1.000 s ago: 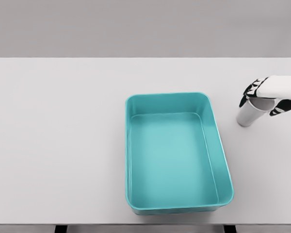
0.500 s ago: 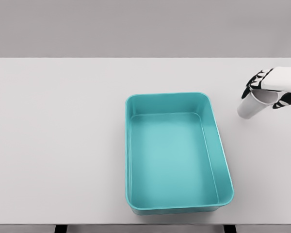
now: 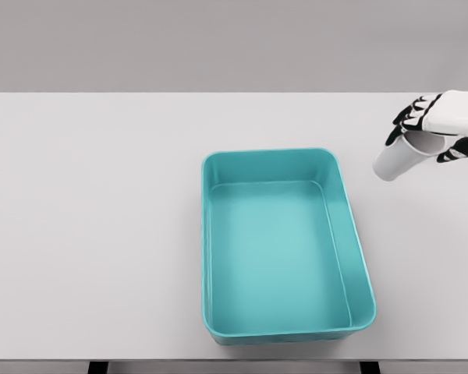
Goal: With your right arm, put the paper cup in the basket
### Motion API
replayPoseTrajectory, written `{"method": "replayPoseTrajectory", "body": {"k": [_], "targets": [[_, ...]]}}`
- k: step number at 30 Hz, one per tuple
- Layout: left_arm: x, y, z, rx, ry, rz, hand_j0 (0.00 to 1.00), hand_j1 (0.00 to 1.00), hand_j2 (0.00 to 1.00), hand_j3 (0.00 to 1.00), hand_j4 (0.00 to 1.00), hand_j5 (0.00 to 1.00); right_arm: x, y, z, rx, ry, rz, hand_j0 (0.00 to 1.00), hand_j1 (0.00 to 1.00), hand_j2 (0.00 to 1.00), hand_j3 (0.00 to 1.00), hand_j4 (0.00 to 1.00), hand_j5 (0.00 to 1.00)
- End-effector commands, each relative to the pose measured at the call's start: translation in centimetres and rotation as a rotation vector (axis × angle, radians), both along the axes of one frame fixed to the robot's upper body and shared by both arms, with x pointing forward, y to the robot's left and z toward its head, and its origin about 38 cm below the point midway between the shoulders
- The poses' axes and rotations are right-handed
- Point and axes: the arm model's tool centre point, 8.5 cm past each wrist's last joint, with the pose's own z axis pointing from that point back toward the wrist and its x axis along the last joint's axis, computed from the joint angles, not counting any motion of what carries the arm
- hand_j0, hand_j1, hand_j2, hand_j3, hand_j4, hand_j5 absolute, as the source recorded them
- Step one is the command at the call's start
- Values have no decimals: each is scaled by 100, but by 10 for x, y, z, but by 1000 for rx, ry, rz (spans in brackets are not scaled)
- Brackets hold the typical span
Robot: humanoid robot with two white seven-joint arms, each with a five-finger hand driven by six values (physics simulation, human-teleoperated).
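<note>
The right hand (image 3: 441, 125) is being cut off by the right picture edge, so its wrist and arm are not showing. Its fingers (image 3: 409, 118) are covering the rim and upper wall of the paper cup (image 3: 391, 162), hiding only part of the cup's mouth. The basket (image 3: 345, 226) is hiding the table (image 3: 101, 234) surface beneath it, and the bottom picture edge is cutting off the table's front supports.

Bright, even, diffuse light fills the render, with no single source evident; the table (image 3: 101, 234) reads pale grey without glare; shadows are nearly missing, only faint shading inside the basket (image 3: 218, 234) walls; edges look slightly soft, as from compression; straight lines stay straight toward the borders; focus is uniform throughout.
</note>
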Motion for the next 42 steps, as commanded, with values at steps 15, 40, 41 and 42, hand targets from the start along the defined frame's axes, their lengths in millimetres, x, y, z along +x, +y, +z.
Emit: {"method": "replayPoseTrajectory", "body": {"k": [15,40,41,42], "targets": [[0,0,0,0,0,0,100,100,100,100,100,100,-14,24,35,48,-84,81,73,73,73,73,73,73],[0,0,0,0,0,0,100,100,100,100,100,100,-11,71,57,130,-153,206,73,73,73,73,73,73],[0,0,0,0,0,0,100,100,100,100,100,100,-10,73,56,131,-150,211,73,73,73,73,73,73],[0,0,0,0,0,0,100,100,100,100,100,100,-10,76,56,132,-150,219,73,73,73,73,73,73]]}}
